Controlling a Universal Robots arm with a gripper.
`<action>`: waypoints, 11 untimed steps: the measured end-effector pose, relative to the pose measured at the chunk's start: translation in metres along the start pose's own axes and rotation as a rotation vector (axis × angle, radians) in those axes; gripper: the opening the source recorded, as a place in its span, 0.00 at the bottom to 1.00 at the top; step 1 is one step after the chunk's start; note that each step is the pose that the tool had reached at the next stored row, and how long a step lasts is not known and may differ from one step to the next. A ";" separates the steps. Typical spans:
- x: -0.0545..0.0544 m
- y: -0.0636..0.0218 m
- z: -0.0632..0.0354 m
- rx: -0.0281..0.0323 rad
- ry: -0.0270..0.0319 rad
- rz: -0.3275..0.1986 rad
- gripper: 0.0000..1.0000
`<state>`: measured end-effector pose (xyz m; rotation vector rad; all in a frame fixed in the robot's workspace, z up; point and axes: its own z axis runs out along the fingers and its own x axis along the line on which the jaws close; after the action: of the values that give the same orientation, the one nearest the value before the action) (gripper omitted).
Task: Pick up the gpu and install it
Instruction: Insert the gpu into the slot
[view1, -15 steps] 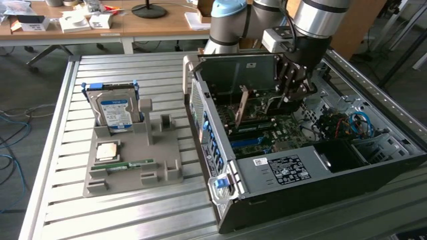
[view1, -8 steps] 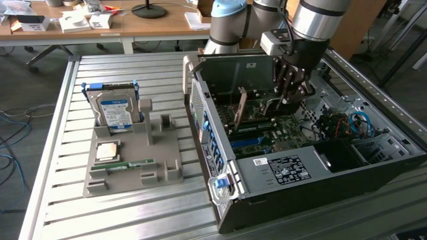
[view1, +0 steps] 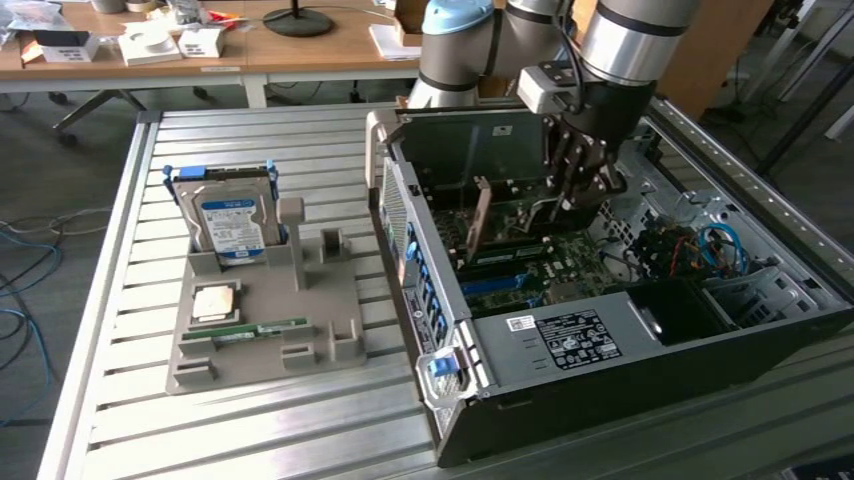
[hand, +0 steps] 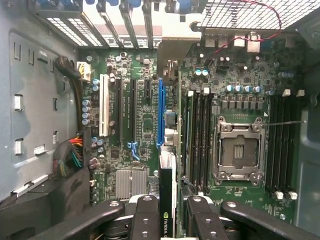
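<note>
I have the end effector (hand: 172, 201) down inside the open case (view1: 601, 410). Its dark, rounded fingers (hand: 147, 207) are closed narrow on the gpu (hand: 167, 217). From the wrist view the card is thin and edge-on, dark, with a green-and-white Nvidia label, and a finger presses each flat side. It hangs over the green motherboard (hand: 145, 125), in line with the long blue slot (hand: 160, 112). I cannot tell whether its lower edge touches that slot.

The case is a dark sheet-metal box lying on its side, with perforated mesh at one end. The motherboard inside it carries:
- a white slot (hand: 104, 112) and black slots beside the blue one
- a ribbed silver heatsink (hand: 131, 182)
- a shiny steel-framed socket (hand: 239, 152)
- banks of narrow black memory slots (hand: 197, 140) on both sides of the socket

A bundle of coloured wires (hand: 75, 155) sits by the grey side wall.

In the exterior view, a grey moulded holder (view1: 314, 290) lies on the slatted aluminium worktop (view1: 294, 430), to the left of the case. In its compartments:
- a silver drive (view1: 230, 222) with a blue label stands upright
- a square tan chip (view1: 214, 303) lies flat
- a slim green stick (view1: 254, 329) lies in a groove
</note>
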<state>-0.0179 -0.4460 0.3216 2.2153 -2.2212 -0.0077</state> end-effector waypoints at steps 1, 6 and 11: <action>0.000 0.0003 0.0007 0.0000 0.0001 0.001 0.26; 0.000 0.0008 0.0026 -0.0002 0.0005 0.003 0.26; 0.000 0.0016 0.0067 0.0001 -0.0001 0.004 0.26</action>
<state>-0.0195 -0.4460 0.3149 2.2110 -2.2256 -0.0077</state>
